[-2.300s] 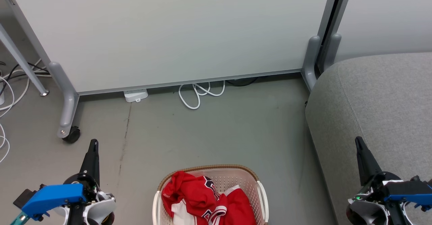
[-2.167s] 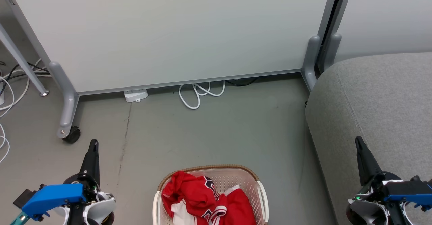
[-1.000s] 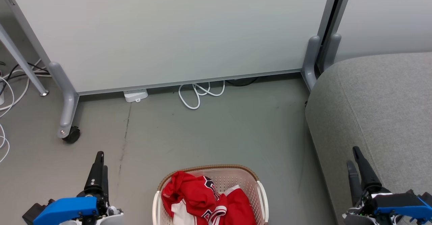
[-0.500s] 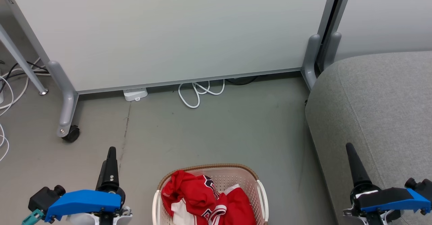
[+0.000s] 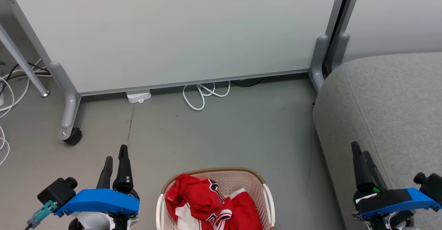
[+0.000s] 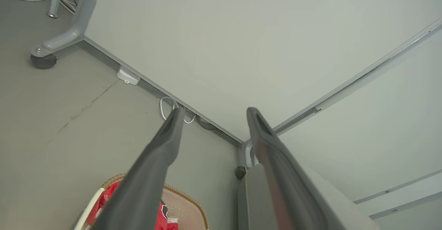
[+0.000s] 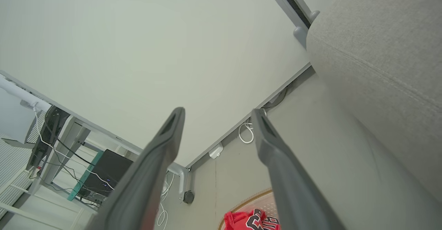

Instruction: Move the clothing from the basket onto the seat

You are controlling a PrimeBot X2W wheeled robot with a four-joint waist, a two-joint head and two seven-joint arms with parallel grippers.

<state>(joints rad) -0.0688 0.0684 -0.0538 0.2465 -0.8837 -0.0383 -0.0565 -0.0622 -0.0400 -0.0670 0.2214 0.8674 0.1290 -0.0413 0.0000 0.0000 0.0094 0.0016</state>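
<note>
Red clothing [image 5: 210, 202] lies heaped in the basket [image 5: 221, 170] on the floor [image 5: 221, 133], between both grippers. The left gripper [image 5: 116, 153] hovers just left of the basket, the right gripper [image 5: 359, 149] over the grey seat [image 5: 390, 98]; both stand wide open, empty.

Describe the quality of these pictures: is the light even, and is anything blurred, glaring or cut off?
Head view: soft, even light, faint shadows, no glare; all is sharp, but the basket is cut by the bottom edge. Left wrist view: the left gripper blurs toward the lens. Right wrist view: the right gripper blurs likewise, while the weave of the seat is clear.
</note>
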